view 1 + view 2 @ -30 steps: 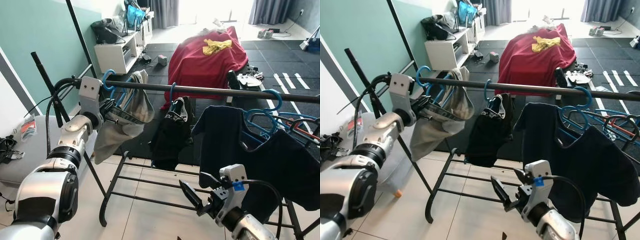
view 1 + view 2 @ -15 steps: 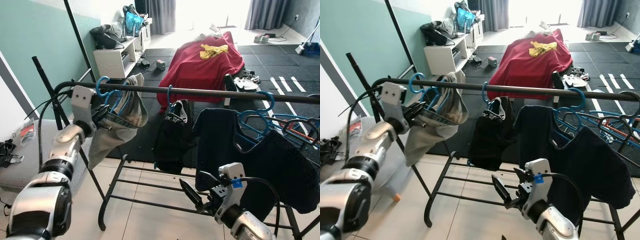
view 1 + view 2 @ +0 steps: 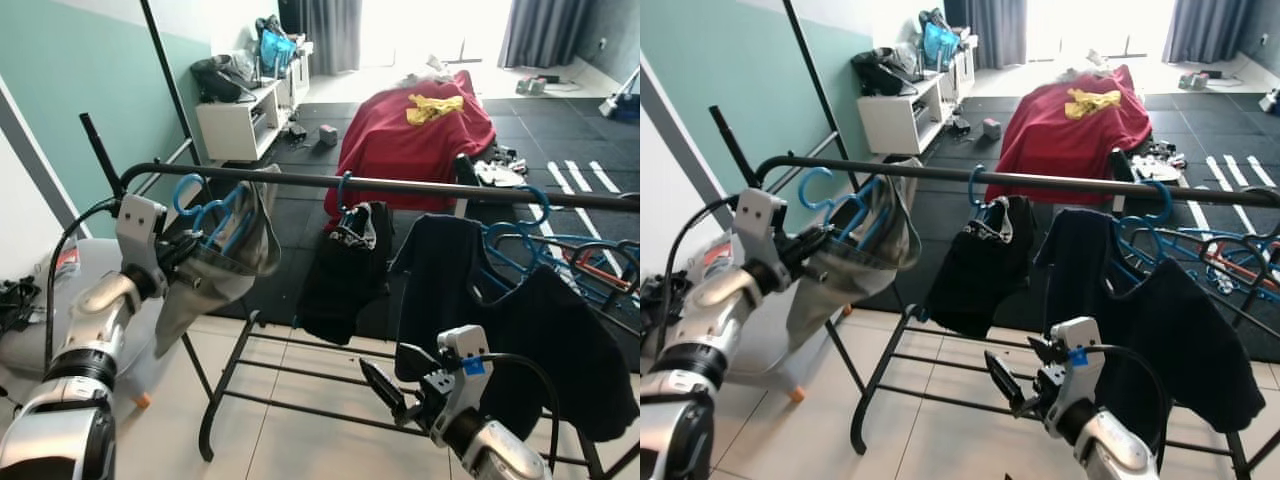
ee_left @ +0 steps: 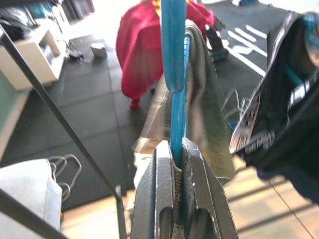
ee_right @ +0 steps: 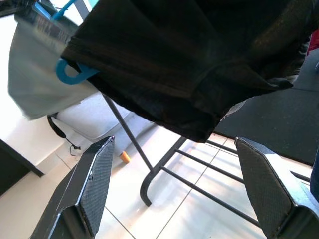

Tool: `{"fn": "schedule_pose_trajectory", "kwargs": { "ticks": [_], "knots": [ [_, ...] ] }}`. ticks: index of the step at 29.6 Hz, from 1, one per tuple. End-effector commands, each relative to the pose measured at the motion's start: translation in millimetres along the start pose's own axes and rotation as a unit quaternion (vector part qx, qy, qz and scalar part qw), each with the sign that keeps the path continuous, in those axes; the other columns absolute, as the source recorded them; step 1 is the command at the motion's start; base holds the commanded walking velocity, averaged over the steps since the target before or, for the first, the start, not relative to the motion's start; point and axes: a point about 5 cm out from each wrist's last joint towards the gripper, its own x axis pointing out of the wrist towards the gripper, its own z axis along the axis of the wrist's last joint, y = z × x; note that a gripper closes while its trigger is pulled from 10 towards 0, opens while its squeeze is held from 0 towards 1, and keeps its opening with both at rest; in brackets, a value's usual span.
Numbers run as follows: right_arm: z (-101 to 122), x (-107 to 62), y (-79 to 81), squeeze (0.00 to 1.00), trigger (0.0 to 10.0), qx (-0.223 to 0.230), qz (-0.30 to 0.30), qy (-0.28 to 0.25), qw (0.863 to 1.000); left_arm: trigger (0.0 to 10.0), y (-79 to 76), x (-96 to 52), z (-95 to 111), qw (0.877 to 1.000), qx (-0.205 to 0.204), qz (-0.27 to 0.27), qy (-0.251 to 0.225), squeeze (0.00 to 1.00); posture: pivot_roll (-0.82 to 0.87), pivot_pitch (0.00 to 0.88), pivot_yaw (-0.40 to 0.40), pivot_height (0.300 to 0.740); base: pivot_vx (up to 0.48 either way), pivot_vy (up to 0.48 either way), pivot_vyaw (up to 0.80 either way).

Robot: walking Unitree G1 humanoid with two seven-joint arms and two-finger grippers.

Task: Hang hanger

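Pale floor tiles point(image 3: 300, 440) run under a black clothes rack point(image 3: 400, 185), with dark mats, a white shelf unit point(image 3: 240, 115) and a red blanket point(image 3: 410, 135) beyond. Lettering on a waistband in the left wrist view is too blurred to read. The left gripper point(image 4: 174, 174) is clamped on the lower bar of a blue hanger point(image 3: 215, 210) carrying a grey-green garment point(image 3: 215, 265); its hook sits just below the rail at the rack's left end, and whether it touches cannot be told. Compared with a second ago, the left arm has drawn back toward the robot and the hanger has come away from the rail. The right gripper point(image 3: 395, 375) hovers low before the rack, fingers spread wide apart, near a dark shirt point(image 3: 520, 320) whose right edge is cut off.
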Motion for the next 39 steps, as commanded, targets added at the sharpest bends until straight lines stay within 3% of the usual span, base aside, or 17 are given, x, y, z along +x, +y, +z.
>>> {"fn": "schedule_pose_trajectory", "kwargs": {
  "ticks": [1, 12, 14, 15, 17, 18, 19, 20, 21, 23, 24, 25, 27, 29, 31, 34, 39],
  "knots": [
    [1, -0.3, 0.1, 0.00, 10.0, 0.010, 0.004, -0.009, 1.000, 0.0, 12.8, -17.5, 2, 0.999, 0.031, -0.033, 0.029, 0.00, -0.13, 0.000, 0.062, 0.740, 0.000, 0.000, 0.00],
    [5, -0.9, -2.7, 0.00, 10.0, 0.025, 0.015, -0.020, 0.999, 0.0, 32.3, -54.8, 10, 0.989, 0.064, -0.113, 0.076, 0.00, -0.12, 0.000, 0.051, 0.740, 0.000, 0.000, 0.00],
    [5, -0.7, -3.6, 0.00, 10.0, 0.030, 0.014, -0.021, 0.999, 0.2, 30.0, -56.6, 14, 0.987, 0.051, -0.134, 0.068, 0.00, -0.11, 0.000, 0.050, 0.740, 0.000, 0.000, 0.00],
    [6, -0.6, -5.0, 0.00, 10.0, 0.036, 0.012, -0.024, 0.999, 0.0, 19.2, -54.9, 17, 0.983, 0.033, -0.172, 0.058, 0.00, -0.11, 0.000, 0.049, 0.740, 0.000, 0.000, 0.00],
    [6, -0.6, -5.0, 0.00, 10.0, 0.036, 0.012, -0.024, 0.999, 0.0, 19.2, -54.9, 17, 0.983, 0.033, -0.172, 0.058, 0.00, -0.11, 0.000, 0.049, 0.740, 0.000, 0.000, 0.00],
    [7, -0.6, -6.9, 0.00, 10.0, 0.044, 0.008, -0.029, 0.999, 2.0, 2.7, -50.2, 18, 0.976, 0.010, -0.214, 0.043, 0.00, -0.11, 0.000, 0.046, 0.740, 0.000, 0.000, 0.00],
    [8, -1.0, -8.5, 0.00, 10.0, 0.050, 0.007, -0.034, 0.998, 5.4, -16.1, -44.6, 18, 0.967, -0.011, -0.254, 0.026, 0.00, -0.11, 0.000, 0.043, 0.740, 0.000, 0.000, 0.00],
    [10, -1.4, -9.8, 0.00, 10.0, 0.055, 0.006, -0.038, 0.998, 9.8, -32.6, -39.0, 16, 0.959, -0.030, -0.281, 0.011, 0.00, -0.11, 0.000, 0.042, 0.740, 0.000, 0.000, 0.00],
    [11, -2.0, -10.7, 0.00, 10.0, 0.058, 0.005, -0.042, 0.997, 9.8, -44.7, -34.9, 16, 0.953, -0.043, -0.299, 0.001, 0.00, -0.11, 0.000, 0.042, 0.740, 0.000, 0.000, 0.00],
    [11, -2.0, -10.7, 0.00, 10.0, 0.058, 0.005, -0.042, 0.997, 9.8, -44.7, -34.9, 16, 0.953, -0.043, -0.299, 0.001, 0.00, -0.11, 0.000, 0.042, 0.740, 0.000, 0.000, 0.00],
    [12, -3.2, -13.6, 0.00, 10.0, 0.051, -0.001, -0.037, 0.998, 10.0, -76.7, -21.6, 10, 0.940, -0.078, -0.332, -0.019, 0.00, -0.12, 0.000, 0.040, 0.740, 0.000, 0.000, 0.00],
    [12, -3.2, -13.6, 0.00, 10.0, 0.051, -0.001, -0.037, 0.998, 10.0, -76.7, -21.6, 10, 0.940, -0.078, -0.332, -0.019, 0.00, -0.12, 0.000, 0.040, 0.740, 0.000, 0.000, 0.00],
    [11, -3.9, -16.0, 0.00, 10.0, 0.042, -0.007, -0.029, 0.999, 10.0, -103.2, -12.2, 4, 0.928, -0.104, -0.357, -0.030, 0.00, -0.13, 0.000, 0.034, 0.740, 0.000, 0.000, 0.00],
    [11, -4.0, -16.8, 0.00, 10.0, 0.040, -0.009, -0.026, 0.999, 10.0, -111.8, -9.5, 2, 0.924, -0.112, -0.365, -0.033, 0.00, -0.13, 0.000, 0.034, 0.740, 0.000, 0.000, 0.00],
    [8, -4.4, -17.7, 0.00, 10.0, 0.038, -0.010, -0.019, 0.999, 10.0, -132.0, -7.6, -1, 0.909, -0.136, -0.392, -0.040, 0.00, -0.14, 0.000, 0.025, 0.740, 0.000, 0.000, 0.00],
    [6, -4.8, -18.6, 0.00, 10.0, 0.038, -0.011, -0.013, 0.999, 10.0, -148.8, -12.5, -6, 0.899, -0.148, -0.412, -0.027, 0.00, -0.14, 0.000, 0.017, 0.740, 0.000, 0.000, 0.00],
    [5, -6.1, -20.7, 0.00, 10.0, 0.040, -0.013, -0.009, 0.999, 10.0, -147.3, -18.2, -13, 0.906, -0.145, -0.397, -0.008, 0.00, -0.14, 0.000, 0.001, 0.740, 0.000, 0.000, 0.00]
  ]
}}
